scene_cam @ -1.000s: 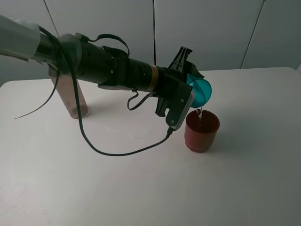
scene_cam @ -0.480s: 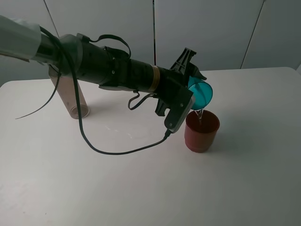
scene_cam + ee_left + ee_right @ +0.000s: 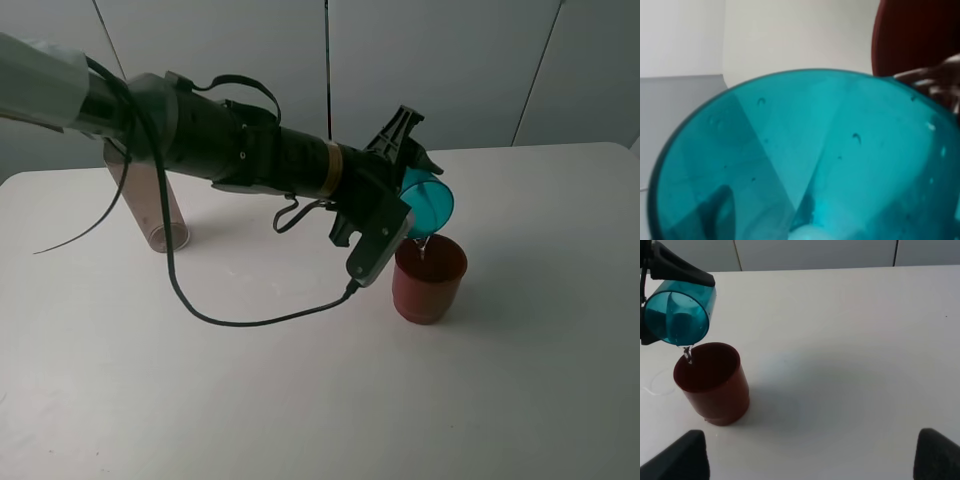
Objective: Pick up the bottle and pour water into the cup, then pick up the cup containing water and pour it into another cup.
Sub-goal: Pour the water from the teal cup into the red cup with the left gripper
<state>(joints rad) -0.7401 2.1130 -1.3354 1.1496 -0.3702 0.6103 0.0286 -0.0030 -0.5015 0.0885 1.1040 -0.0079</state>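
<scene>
While the left gripper [image 3: 418, 175] holds the teal cup [image 3: 428, 203] tipped on its side, its fingers pinching the cup's wall, a thin stream of water falls from the lip into the red-brown cup [image 3: 430, 277] just below. That red cup stands upright on the worktop [image 3: 300, 400], right of centre. The bottle [image 3: 145, 200] stands at the far left, well apart. The stream lands near the red cup's far rim, so any drift away of the tilted cup could, I judge, spill water onto the worktop. The right gripper [image 3: 810, 460] hangs near the scene's right, fingers spread and empty.
</scene>
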